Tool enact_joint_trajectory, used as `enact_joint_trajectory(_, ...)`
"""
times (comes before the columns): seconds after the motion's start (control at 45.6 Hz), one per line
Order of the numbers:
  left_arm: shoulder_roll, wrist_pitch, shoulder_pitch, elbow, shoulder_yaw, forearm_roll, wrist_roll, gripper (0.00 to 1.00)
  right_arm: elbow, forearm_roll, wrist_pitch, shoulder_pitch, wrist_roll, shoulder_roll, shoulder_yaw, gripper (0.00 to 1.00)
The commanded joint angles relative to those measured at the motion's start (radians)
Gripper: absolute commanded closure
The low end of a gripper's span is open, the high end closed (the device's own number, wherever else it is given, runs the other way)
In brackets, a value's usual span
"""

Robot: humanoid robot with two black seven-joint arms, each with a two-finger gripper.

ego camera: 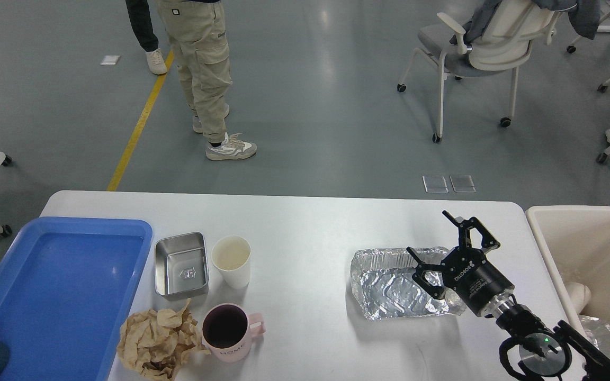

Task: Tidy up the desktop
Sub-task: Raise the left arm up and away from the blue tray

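- While my right gripper (439, 253) hangs with fingers spread above the crinkled foil tray (397, 286), I'd straddle its thin right rim and pinch gently, since foil buckles.
- My left gripper is almost out of view.
- White matte desktop (305, 233) spreads beneath; the cream bin (591, 238) stands just right.

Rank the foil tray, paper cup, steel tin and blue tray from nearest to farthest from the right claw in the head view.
1. Foil tray: directly under the open right claw, at the tray's right end.
2. Paper cup: left of center on the desktop.
3. Steel tin: just left of the cup.
4. Blue tray: far left edge.
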Motion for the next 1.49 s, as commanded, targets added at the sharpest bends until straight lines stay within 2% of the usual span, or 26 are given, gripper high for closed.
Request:
enact_joint_trajectory(0.0,0.059,-0.007,0.014,0.032,0.006,0.000,-0.002,0.03,-0.002,0.000,-0.002,-0.004,0.000,0.000,-0.002,0.00)
enact_joint_trajectory(0.351,0.062,-0.060,0.022,0.144,0.030,0.012,-0.022,0.03,-0.002,0.000,-0.005,-0.010,0.002,0.000,-0.002,0.00)
enact_joint_trajectory(0.461,0.028,-0.064,0.022,0.190,0.029,0.014,-0.074,0.03,0.000,0.000,-0.012,-0.010,0.000,0.000,-0.002,0.00)
enact_joint_trajectory(0.614,-0.033,-0.065,0.025,0.265,0.036,0.022,-0.218,0.03,0.000,-0.001,-0.015,-0.012,0.002,0.011,-0.002,0.00)
enact_joint_trajectory(0.658,-0.050,-0.064,0.025,0.271,0.038,0.022,-0.231,0.03,0.000,-0.001,-0.017,-0.010,0.002,0.020,-0.002,0.00)
enact_joint_trajectory(0.768,-0.059,-0.090,0.028,0.282,0.059,0.022,-0.205,0.03,0.003,-0.003,-0.026,-0.010,0.002,0.038,-0.002,0.00)
enact_joint_trajectory(1.053,-0.015,-0.134,0.018,0.341,0.062,0.023,-0.073,0.03,0.011,-0.003,-0.037,-0.009,0.002,0.048,-0.001,0.00)
enact_joint_trajectory(1.162,0.020,-0.169,-0.004,0.345,0.055,0.023,-0.068,0.03,0.011,-0.003,-0.038,-0.009,0.002,0.048,-0.001,0.00)
enact_joint_trajectory(1.294,0.016,-0.183,-0.106,0.355,0.067,0.060,-0.068,0.03,0.011,-0.003,-0.038,-0.010,0.003,0.048,0.001,0.00)
enact_joint_trajectory(1.382,-0.003,-0.244,-0.202,0.354,0.064,0.274,-0.067,0.03,0.011,-0.003,-0.038,-0.009,0.003,0.049,0.001,0.00)
enact_joint_trajectory(1.469,-0.070,-0.298,-0.297,0.357,0.068,0.529,-0.065,0.03,0.011,-0.003,-0.040,-0.006,0.003,0.057,0.001,0.00)
